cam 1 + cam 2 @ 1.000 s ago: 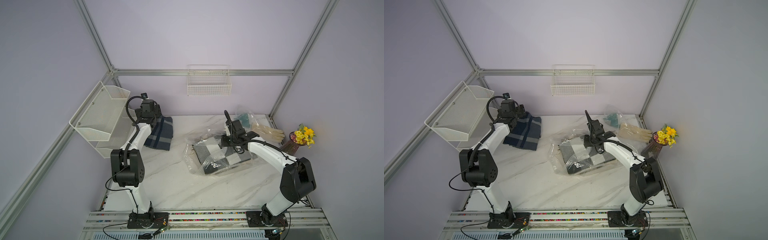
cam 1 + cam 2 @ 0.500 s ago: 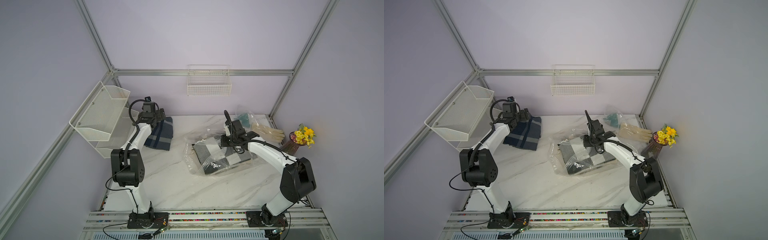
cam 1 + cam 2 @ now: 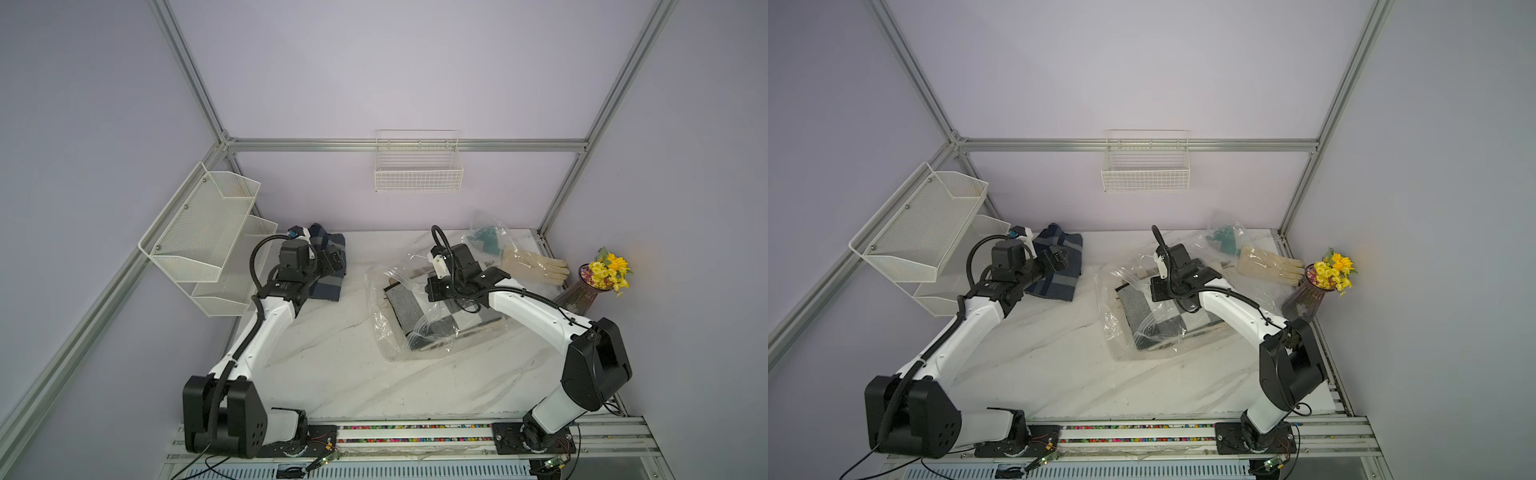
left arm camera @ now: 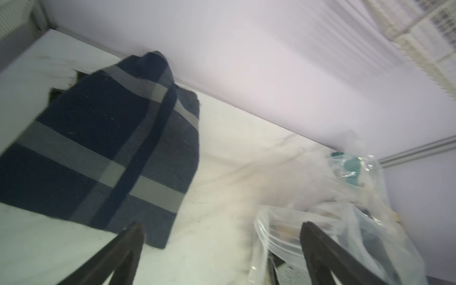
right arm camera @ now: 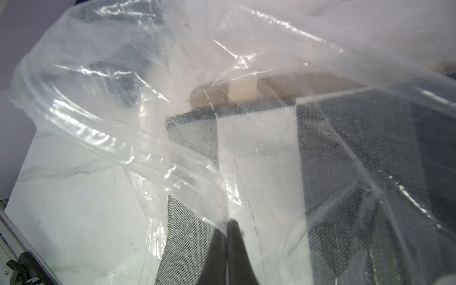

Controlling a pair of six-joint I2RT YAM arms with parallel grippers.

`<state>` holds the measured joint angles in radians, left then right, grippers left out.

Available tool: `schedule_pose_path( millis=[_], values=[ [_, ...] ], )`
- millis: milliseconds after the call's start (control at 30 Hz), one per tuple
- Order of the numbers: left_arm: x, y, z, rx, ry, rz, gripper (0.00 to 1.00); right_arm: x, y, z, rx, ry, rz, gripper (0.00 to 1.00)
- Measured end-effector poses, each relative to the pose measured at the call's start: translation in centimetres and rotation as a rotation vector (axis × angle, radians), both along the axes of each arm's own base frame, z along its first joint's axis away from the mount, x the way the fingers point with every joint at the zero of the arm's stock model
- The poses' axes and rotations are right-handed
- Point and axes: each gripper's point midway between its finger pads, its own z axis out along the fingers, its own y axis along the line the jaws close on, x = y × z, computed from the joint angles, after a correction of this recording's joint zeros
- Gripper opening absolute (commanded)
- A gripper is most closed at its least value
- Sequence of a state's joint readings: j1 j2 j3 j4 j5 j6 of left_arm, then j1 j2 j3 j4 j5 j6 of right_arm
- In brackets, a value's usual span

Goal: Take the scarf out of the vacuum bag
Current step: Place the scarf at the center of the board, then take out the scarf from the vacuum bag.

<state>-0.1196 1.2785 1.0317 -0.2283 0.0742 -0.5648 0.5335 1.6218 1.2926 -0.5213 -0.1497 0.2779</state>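
The vacuum bag (image 3: 386, 332) (image 3: 1113, 328) lies crumpled right of centre on the table. A grey, white and black checked scarf (image 3: 405, 305) (image 3: 1138, 305) (image 5: 259, 153) lies inside it. Over the bag's back part, my right gripper (image 3: 434, 291) (image 3: 1156, 291) (image 5: 228, 223) is shut on a fold of the bag's film (image 5: 98, 128), holding it up off the scarf. My left gripper (image 3: 336, 259) (image 3: 1059, 257) (image 4: 221, 225) is open and holds nothing. It hovers over the right edge of a navy plaid scarf (image 3: 328, 286) (image 4: 98, 138) lying flat outside the bag at the back left.
A white mesh shelf (image 3: 208, 232) juts in from the left wall. A wire basket (image 3: 417, 174) hangs on the back wall. At the back right lie a small clear bag with a teal item (image 3: 488, 243), cream gloves (image 3: 536, 266) and a vase of yellow flowers (image 3: 606, 270).
My left gripper has swung from above the navy scarf's back end to the right and forward, now facing the vacuum bag. The right arm has moved a little to the left.
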Motion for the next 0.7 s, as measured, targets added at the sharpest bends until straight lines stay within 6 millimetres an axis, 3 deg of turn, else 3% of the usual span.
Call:
schedule_pose_path(
  millis=[133, 400, 700],
  values=[
    [-3.0, -3.0, -1.3, -0.091, 0.011, -0.070, 1.00, 0.0, 0.0, 0.4, 0.005, -0.005, 0.004, 0.00],
    [-7.4, -9.1, -6.7, -0.261, 0.096, -0.220, 1.00, -0.8, 0.9, 1.7, 0.064, 0.004, 0.040, 0.00],
    [-8.4, -16.9, -9.4, -0.404, 0.189, -0.414, 0.99, -1.7, 1.5, 2.4, 0.108, 0.036, 0.069, 0.00]
  ],
)
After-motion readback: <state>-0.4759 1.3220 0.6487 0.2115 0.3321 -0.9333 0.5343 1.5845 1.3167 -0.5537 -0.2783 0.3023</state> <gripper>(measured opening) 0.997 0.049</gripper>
